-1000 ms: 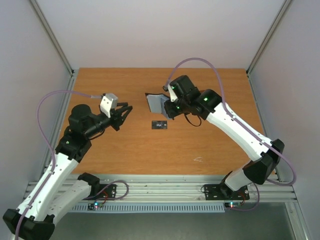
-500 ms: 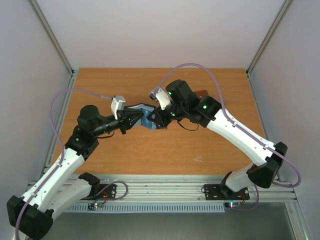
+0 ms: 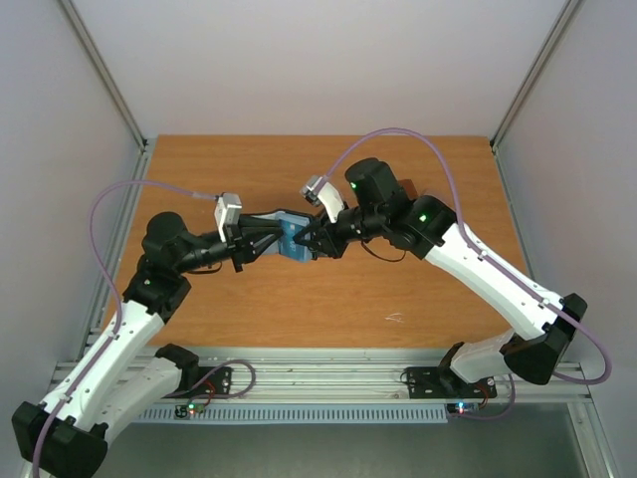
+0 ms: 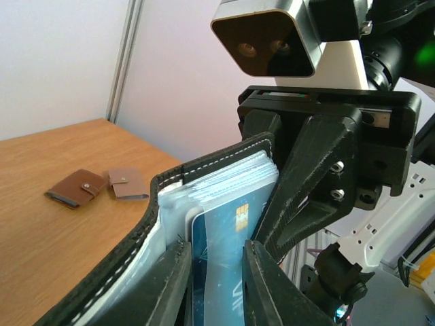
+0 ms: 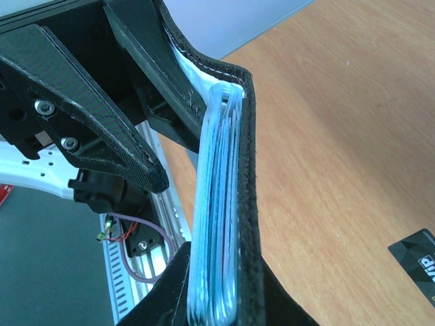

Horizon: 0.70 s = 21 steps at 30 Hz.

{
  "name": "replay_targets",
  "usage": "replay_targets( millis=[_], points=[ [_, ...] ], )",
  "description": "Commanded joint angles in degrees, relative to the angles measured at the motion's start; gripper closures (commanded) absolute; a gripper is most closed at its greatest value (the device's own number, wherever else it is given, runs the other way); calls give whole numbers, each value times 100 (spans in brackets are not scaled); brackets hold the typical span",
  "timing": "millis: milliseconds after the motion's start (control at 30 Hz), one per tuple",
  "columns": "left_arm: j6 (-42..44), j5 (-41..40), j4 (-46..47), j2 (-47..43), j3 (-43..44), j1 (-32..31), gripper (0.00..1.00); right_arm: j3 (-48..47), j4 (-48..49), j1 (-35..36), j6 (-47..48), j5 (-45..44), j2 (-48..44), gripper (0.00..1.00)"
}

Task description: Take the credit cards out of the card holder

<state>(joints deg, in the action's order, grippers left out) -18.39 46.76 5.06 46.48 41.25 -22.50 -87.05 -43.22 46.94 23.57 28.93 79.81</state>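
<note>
The black card holder [image 3: 291, 235] hangs open above the table's middle, its pale blue sleeves [image 5: 217, 170] fanned out. My right gripper [image 3: 311, 242] is shut on it, pinching the black cover and the sleeve stack [image 5: 221, 292]. My left gripper [image 3: 265, 238] meets it from the left. In the left wrist view its fingers [image 4: 166, 285] stand a little apart [image 4: 216, 288], one on each side of a blue credit card [image 4: 221, 231] that sits in a sleeve. A black credit card [image 5: 418, 261] lies flat on the table below. Other cards stay hidden in the sleeves.
A dark brown wallet [image 4: 76, 188] and a tan-pink wallet [image 4: 128, 183] lie shut side by side on the wooden table [image 3: 418, 289]. The right gripper's fingers [image 4: 306, 183] and wrist camera [image 4: 272, 41] sit close in front of the left gripper.
The right gripper carried the card holder up and left from the table's far middle. The left gripper reached right to meet it, and its fingers now straddle the blue card.
</note>
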Motion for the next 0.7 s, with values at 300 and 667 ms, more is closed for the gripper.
replay_targets(
  millis=[300, 667],
  points=[
    [147, 1009, 107, 44, 227, 14, 78, 245, 1012, 59, 707, 914, -658, 97],
    [72, 1587, 8, 165, 422, 62, 73, 318, 1355, 59, 803, 1410, -716, 95]
  ],
)
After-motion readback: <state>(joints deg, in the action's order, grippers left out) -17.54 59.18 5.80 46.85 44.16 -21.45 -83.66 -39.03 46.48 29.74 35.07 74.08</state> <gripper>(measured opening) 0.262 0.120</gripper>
